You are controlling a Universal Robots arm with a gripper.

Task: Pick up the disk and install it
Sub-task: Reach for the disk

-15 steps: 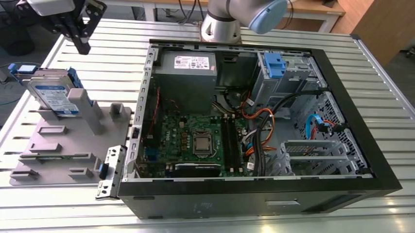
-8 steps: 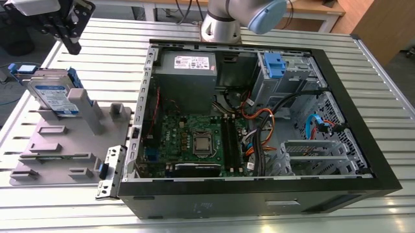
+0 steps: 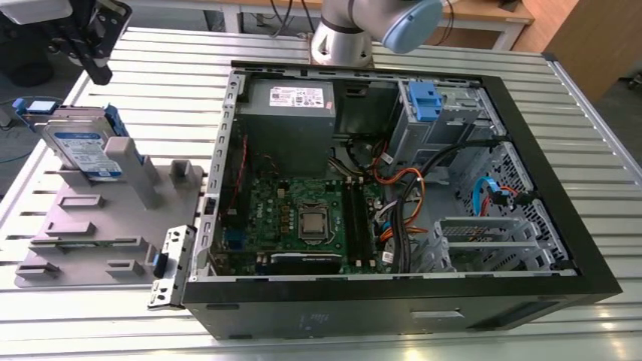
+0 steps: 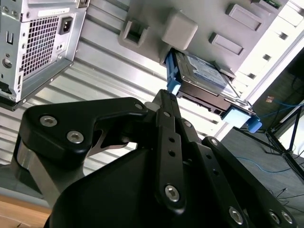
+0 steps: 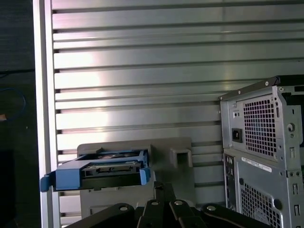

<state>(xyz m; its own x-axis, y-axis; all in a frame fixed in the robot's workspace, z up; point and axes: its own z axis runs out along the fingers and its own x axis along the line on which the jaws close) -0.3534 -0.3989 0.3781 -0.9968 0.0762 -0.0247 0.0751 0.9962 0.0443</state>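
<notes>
Pincer: the black pincer [image 3: 101, 77] hangs in the air at the far end of the exterior view's left side, above the desk and clear of the disk. It touches nothing.
Pincer state: its fingers are drawn together, as seen in both wrist views [image 4: 162, 96] [image 5: 164, 187], and nothing sits between them.
Disk: the disk [image 3: 84, 145] stands on edge in a slot of the grey holder, near the holder's far end. Its blue-and-white label faces the exterior camera and its blue rails run along the edges. In both wrist views [image 4: 204, 77] [image 5: 101, 170] it shows beyond the fingertips, with its blue handle sticking out past the holder.
Holder: the grey holder [image 3: 78, 226] lies flat on the desk, just beside the computer case on the exterior view's left, and carries several raised blocks and slots.
Computer case: the black computer case [image 3: 401, 304] lies on its side with the panel off, so the inside is open to view.
Inside the case: a grey power supply [image 3: 291, 105] sits at the far side, a drive cage [image 3: 434, 113] with a blue latch to its right, and a green motherboard [image 3: 301, 218] nearer the camera.
Desk: the desk [image 3: 101, 327] is made of ribbed aluminium slats.
Arm: the arm [image 3: 351, 30] rises behind the case at the far edge.
</notes>
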